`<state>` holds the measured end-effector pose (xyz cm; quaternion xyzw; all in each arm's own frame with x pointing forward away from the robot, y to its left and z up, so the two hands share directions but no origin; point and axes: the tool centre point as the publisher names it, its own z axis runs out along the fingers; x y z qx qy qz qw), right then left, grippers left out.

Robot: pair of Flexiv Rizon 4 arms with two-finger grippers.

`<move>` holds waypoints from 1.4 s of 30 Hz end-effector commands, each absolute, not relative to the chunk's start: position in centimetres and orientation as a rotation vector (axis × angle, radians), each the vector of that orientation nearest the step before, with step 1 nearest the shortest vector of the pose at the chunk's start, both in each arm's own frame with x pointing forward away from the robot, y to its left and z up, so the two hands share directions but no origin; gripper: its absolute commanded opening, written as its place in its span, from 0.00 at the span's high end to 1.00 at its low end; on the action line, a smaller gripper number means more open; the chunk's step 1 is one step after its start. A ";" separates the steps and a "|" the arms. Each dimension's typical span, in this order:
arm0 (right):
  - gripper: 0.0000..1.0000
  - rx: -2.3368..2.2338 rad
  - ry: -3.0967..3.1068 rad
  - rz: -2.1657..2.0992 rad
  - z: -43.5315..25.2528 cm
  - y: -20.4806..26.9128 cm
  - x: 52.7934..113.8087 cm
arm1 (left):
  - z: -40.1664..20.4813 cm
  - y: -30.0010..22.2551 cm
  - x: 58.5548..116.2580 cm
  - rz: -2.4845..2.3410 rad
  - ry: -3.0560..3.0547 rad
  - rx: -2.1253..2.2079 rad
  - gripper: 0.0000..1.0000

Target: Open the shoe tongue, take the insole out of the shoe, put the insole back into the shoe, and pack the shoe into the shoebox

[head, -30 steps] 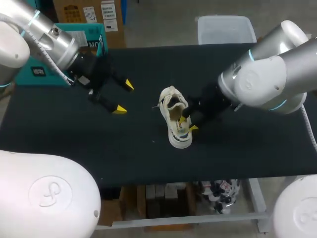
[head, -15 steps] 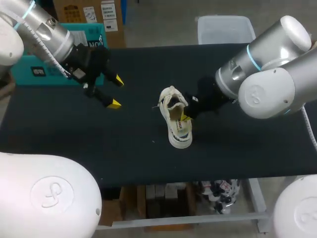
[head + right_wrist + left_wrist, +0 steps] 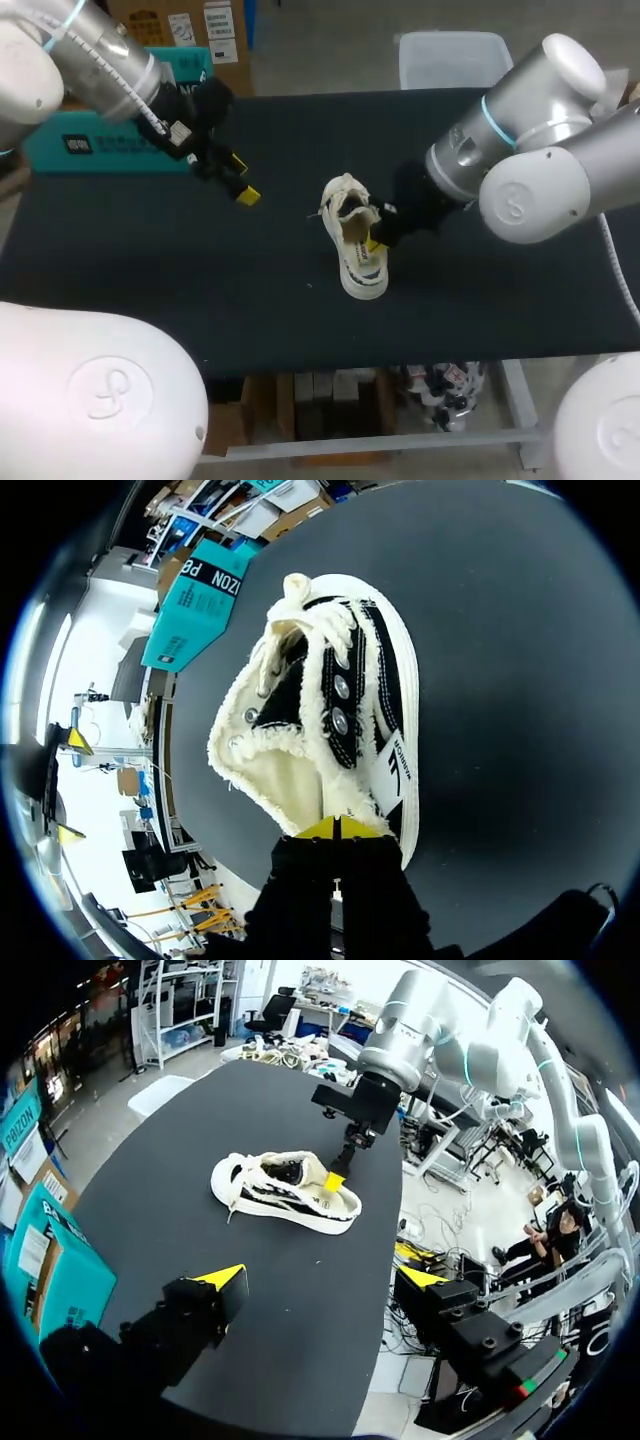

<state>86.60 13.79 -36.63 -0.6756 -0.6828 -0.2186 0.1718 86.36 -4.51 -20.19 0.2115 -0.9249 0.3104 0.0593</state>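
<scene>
We log the white shoe (image 3: 356,250) upright at frame centre, our right gripper (image 3: 373,243) with tips pressed together at its fleecy collar, probably to work the opening, and our left gripper (image 3: 243,178) spread apart upper left, out of the way.

left arm (image 3: 100,65): brushed silver tube, white shell, thin teal ring, grey cable running along it, small white label near black wrist. right arm (image 3: 530,190): bulbous white-and-silver joints, teal ring. left gripper (image 3: 323,1277) and right gripper (image 3: 335,828): black blocky fingers, yellow wedge tips. white domes (image 3: 100,390) up front, embossed swirl logo.
</scene>
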 end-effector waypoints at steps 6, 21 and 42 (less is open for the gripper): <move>1.00 -2.002 -2.006 -0.561 -38.4 13.9 85.5 | -20.1 -3.7 86.5 0.556 -2.557 1.204 0.00; 1.00 -2.043 -2.123 -0.529 -40.2 14.9 85.4 | -20.3 -2.1 84.6 0.447 -2.575 1.513 0.00; 1.00 -2.046 -2.146 -0.678 -34.4 12.4 85.1 | -20.2 -2.3 84.2 0.425 -2.652 1.529 0.00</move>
